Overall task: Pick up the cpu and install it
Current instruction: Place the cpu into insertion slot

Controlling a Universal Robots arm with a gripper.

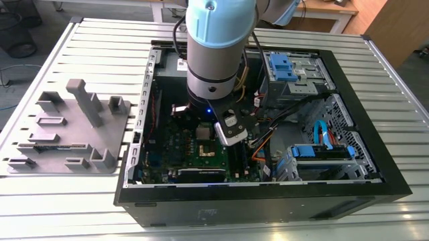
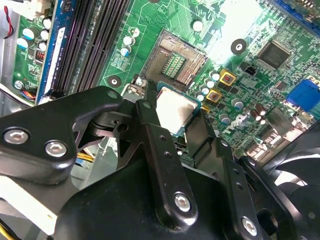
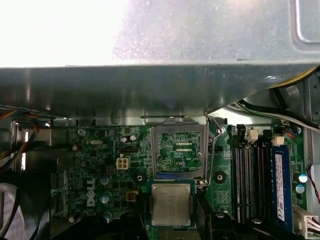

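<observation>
Underfoot of it all, a slatted metal table (image 1: 60,201) of pale ribs, with grey floor (image 1: 17,70) past its edge and wooden furniture (image 1: 385,20) at the exterior view's upper right. On the slats, an open black computer case (image 1: 268,203) lying on its side and, toward the exterior view's left, a grey holder tray (image 1: 67,168) with upright blocks. Down into the case, the arm (image 1: 218,45). In the second wrist view, the gripper (image 2: 176,112) narrowed onto the cpu (image 2: 175,106), black fingers (image 2: 150,117) pressed against two opposite edges, shiny top showing. Held close over the green motherboard (image 2: 250,90), near the empty socket (image 2: 176,62), not seated in it. In the first wrist view, the cpu (image 3: 171,203) just beside the raised socket plate (image 3: 154,150), with memory slots (image 3: 247,175) alongside.
</observation>
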